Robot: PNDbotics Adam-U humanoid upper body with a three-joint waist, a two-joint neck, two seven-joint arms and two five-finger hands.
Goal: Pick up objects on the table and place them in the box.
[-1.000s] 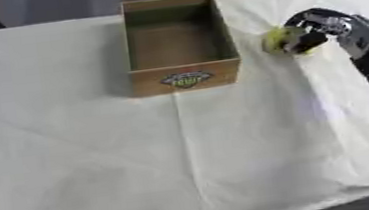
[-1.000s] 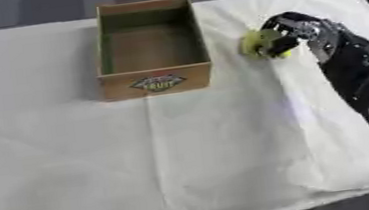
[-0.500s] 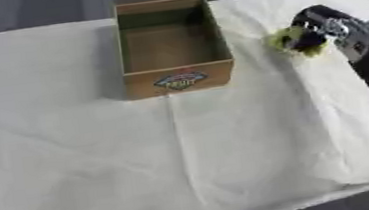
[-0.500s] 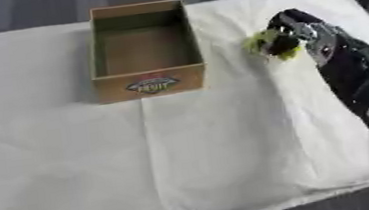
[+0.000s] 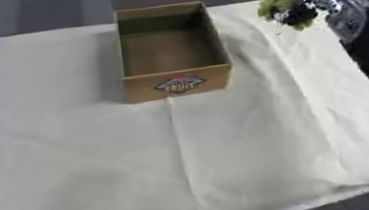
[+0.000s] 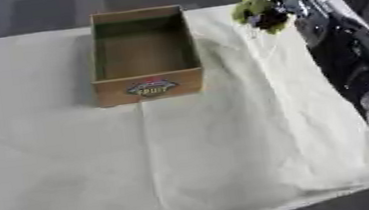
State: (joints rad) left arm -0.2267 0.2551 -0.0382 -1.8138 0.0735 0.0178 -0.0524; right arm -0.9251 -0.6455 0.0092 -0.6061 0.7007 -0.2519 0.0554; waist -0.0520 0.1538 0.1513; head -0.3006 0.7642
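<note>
Near the table's far right corner, the right hand (image 5: 304,5) holds a yellow-green leafy object (image 5: 274,5), its dark fingers curled round the lower side of the bunch. The object sits in the air just right of the cardboard box (image 5: 171,48), apart from its right wall and about level with its far half. The box stands open-topped on the cream tablecloth (image 5: 186,157), its long side running away from the robot, a diamond-shaped fruit label (image 5: 179,84) on its near wall; nothing shows inside it. The black and silver right arm (image 6: 345,52) runs along the right edge. The left hand is out of sight.
</note>
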